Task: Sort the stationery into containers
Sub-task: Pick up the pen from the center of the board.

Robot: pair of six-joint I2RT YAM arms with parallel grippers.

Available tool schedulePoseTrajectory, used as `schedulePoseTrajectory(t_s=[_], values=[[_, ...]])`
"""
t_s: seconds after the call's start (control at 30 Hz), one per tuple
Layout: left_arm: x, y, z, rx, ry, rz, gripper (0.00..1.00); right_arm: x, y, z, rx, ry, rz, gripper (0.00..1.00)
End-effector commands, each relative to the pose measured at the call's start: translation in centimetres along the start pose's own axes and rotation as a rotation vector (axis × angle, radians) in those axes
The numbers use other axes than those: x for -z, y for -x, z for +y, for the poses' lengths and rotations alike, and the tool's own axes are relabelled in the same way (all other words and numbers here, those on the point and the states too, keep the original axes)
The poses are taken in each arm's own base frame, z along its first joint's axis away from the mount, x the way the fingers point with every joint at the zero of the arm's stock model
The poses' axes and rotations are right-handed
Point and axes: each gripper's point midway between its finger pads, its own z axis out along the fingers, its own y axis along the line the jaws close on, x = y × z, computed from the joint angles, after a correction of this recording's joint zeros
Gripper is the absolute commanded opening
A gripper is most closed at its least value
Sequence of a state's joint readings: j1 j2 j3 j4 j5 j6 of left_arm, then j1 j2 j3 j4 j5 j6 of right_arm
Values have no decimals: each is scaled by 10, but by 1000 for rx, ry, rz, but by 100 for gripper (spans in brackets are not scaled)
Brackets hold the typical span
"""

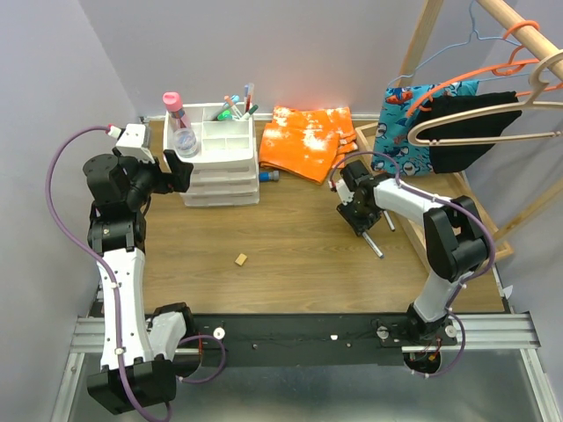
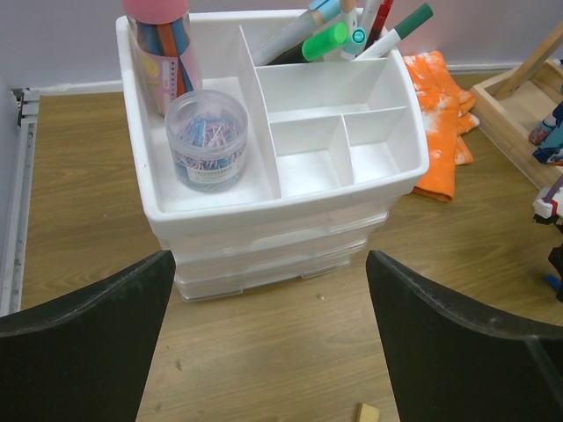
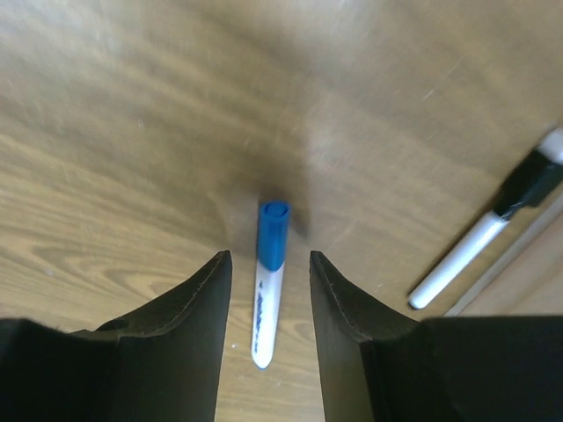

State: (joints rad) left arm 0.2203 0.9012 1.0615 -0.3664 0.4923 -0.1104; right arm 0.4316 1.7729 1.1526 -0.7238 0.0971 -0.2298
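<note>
A white pen with a blue cap (image 3: 268, 286) lies flat on the wooden table. My right gripper (image 3: 269, 257) is open and straddles it, with a gap on each side between finger and pen. A second white pen with a black cap (image 3: 482, 239) lies to its right. In the top view the right gripper (image 1: 359, 220) hangs over the table right of centre. The white three-drawer unit (image 1: 222, 176) stands at the back left. It holds a pink-capped bottle (image 2: 161, 48) and several pens (image 2: 339, 31). My left gripper (image 2: 268, 255) is open and empty in front of the unit.
An orange cloth (image 1: 303, 141) lies beside the unit, with a small blue-capped tube (image 1: 271, 178) at its near edge. A tub of paper clips (image 2: 207, 141) sits in the top tray. A small wooden block (image 1: 240, 259) lies mid-table. A wooden tray (image 1: 484, 224) and a clothes rack stand at the right.
</note>
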Motion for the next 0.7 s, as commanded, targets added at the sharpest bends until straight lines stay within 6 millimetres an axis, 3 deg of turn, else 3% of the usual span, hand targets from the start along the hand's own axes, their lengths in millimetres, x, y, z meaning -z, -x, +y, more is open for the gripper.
schedulePoseTrajectory(t_s=[0.0,0.23,0.43,0.57,0.6,0.67], values=[[1,-1,-3,-5,-15,-8,99,3,-16,6,4,33,27,47],[2,-2,-3,-1,-14,-6,99,-6,-27,6,7,48,57,41],[3,-1,-4,-6,-14,-10,99,-12,-21,10,30,92,39,21],[3,0,-4,-6,-16,-10,99,2,2,14,15,138,-18,4],[3,1,-4,-7,-17,-11,99,17,24,12,8,145,-77,2],[3,2,-4,-13,-14,-14,99,42,48,19,1,198,-150,1]])
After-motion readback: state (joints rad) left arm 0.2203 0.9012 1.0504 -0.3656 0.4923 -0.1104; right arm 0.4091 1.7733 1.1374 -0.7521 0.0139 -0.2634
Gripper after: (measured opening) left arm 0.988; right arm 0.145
